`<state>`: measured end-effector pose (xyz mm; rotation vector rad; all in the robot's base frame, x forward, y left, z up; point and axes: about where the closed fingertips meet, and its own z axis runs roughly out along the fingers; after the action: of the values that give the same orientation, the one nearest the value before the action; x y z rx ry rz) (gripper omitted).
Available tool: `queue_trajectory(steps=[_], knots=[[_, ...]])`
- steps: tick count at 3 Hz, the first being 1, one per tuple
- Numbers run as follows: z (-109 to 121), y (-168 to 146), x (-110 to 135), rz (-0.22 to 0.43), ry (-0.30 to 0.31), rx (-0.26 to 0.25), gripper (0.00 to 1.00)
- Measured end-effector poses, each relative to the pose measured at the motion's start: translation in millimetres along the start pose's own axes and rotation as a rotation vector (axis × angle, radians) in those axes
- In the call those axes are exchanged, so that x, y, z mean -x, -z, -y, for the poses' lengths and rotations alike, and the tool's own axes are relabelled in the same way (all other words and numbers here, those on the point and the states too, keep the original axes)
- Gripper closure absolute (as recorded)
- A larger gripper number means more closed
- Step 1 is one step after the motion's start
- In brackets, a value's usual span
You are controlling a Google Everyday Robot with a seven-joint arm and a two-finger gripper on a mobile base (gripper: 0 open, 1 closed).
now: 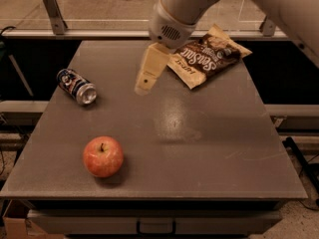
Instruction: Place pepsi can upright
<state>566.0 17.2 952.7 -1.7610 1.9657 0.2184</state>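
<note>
The pepsi can (pixel 76 85) lies on its side at the left of the grey table (pixel 199 148), dark blue with its silver top facing the front right. My gripper (pixel 143 86) hangs above the table's middle back, to the right of the can and well apart from it. It holds nothing that I can see. The white arm comes down to it from the upper right.
A red apple (pixel 102 156) sits at the front left of the table. A brown snack bag (pixel 207 57) lies at the back right, partly behind the arm. A metal rail (pixel 75 33) runs behind the table. A drawer handle (pixel 155 227) shows under the front edge.
</note>
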Motion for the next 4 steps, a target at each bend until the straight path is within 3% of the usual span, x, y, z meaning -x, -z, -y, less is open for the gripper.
queue_trajectory(steps=[2, 3, 4], knots=[[4, -75, 115, 0.152, -0.039, 0.145, 0.0], [-2, -109, 151, 0.165, -0.092, 0.187, 0.0], [1, -150, 171, 0.127, -0.197, 0.17, 0.0]])
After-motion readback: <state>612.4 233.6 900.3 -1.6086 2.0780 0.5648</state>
